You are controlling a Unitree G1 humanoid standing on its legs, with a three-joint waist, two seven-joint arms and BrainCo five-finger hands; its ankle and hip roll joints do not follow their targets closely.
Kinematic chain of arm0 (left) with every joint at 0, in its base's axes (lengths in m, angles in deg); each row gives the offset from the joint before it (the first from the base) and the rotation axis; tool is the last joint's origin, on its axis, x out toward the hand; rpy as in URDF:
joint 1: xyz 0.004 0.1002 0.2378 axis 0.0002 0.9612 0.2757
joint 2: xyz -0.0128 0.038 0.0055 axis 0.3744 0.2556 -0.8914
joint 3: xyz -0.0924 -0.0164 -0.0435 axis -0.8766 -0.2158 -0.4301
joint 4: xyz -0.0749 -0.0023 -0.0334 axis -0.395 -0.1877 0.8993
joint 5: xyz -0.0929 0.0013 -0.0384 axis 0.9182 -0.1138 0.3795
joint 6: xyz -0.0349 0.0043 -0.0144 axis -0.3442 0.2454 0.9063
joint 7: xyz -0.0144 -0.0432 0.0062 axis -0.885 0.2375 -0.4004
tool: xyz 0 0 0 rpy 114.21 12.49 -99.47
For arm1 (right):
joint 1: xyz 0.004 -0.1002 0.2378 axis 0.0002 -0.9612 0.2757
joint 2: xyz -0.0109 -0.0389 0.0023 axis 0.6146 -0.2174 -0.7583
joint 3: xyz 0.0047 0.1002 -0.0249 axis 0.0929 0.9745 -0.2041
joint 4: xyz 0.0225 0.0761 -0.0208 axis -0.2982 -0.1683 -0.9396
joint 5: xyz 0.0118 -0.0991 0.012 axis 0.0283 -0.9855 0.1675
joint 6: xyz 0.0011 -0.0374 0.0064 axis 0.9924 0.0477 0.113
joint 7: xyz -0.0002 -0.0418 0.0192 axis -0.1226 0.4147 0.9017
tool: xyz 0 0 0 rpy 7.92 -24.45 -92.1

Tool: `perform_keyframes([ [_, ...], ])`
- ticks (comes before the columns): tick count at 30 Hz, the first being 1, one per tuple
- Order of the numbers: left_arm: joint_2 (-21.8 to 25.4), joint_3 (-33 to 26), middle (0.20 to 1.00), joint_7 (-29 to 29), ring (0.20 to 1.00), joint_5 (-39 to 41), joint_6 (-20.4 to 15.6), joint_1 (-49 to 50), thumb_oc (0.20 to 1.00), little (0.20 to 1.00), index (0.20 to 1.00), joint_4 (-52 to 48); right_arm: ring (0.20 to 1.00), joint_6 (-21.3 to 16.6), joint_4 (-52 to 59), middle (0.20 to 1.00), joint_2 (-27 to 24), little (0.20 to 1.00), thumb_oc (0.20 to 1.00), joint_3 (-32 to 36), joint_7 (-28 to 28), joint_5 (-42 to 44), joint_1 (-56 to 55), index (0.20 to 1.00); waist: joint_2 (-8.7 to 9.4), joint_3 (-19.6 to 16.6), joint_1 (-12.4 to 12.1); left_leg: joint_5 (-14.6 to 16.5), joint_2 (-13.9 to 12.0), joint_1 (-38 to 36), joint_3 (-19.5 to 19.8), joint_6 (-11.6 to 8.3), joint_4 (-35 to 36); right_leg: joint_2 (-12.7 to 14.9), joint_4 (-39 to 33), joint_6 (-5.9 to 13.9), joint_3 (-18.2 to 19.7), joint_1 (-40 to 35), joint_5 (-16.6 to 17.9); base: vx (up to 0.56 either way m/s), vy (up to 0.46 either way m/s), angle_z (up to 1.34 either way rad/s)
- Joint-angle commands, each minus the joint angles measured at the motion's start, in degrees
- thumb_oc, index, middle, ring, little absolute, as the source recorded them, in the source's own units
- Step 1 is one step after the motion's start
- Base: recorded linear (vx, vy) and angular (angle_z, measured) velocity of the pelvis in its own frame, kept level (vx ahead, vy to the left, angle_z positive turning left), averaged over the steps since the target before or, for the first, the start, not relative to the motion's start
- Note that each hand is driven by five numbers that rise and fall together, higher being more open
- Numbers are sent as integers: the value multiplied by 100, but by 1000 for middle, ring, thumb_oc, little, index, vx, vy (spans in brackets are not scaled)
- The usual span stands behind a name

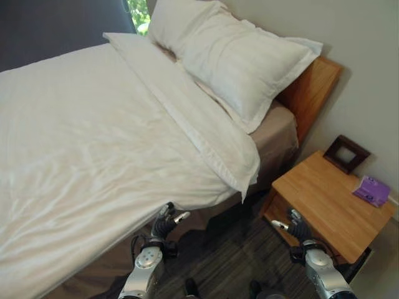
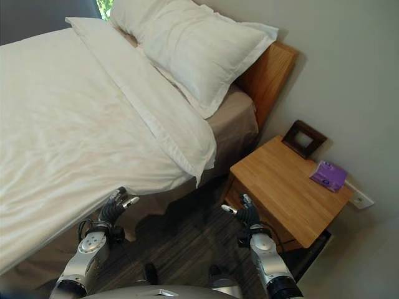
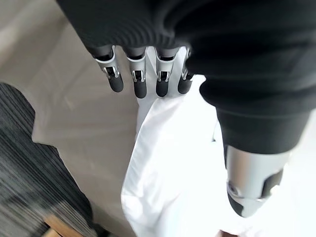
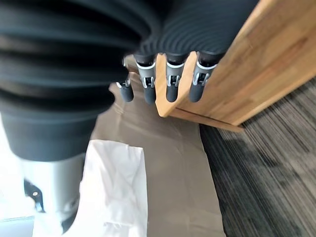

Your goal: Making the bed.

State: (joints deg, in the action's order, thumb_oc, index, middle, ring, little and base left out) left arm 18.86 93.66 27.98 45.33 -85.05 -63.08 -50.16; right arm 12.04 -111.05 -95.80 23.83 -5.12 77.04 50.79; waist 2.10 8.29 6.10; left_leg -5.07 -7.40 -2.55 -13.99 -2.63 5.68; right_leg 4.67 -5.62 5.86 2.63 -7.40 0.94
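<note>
The rumpled white cotton duvet (image 1: 93, 143) covers the bed, its folded-back edge hanging. Left hand (image 1: 167, 221) hovers below, fingers relaxed, empty; a careless pinch could drag it askew. Right hand (image 1: 294, 227), likewise empty, risks knocking the wooden nightstand (image 1: 324, 202).

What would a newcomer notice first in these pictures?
The big white duvet spread over the bed, with a plump pillow leaning on the wooden headboard. Beside the bed stands a wooden nightstand carrying a dark frame and a purple packet.
</note>
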Motion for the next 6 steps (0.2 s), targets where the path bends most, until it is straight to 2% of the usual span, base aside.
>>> perform_keyframes([
  [1,99,170,1000,-272,1000,152,-364,-215,1000,1000,1000,-285,1000,-223,295,1000,156,1000,1000,-43,104,-66,256,1000,202,-216,83,589,143,-124,93,-27,-86,247,206,53,92,291,-375,0,0,0],
  [6,-11,361,1000,-375,1000,71,-280,-213,1000,1000,1000,48,1000,-188,190,1000,180,1000,1000,-117,84,-122,311,1000,147,-230,115,589,97,-212,94,-56,-95,275,281,33,-10,259,-408,9,-9,5],
])
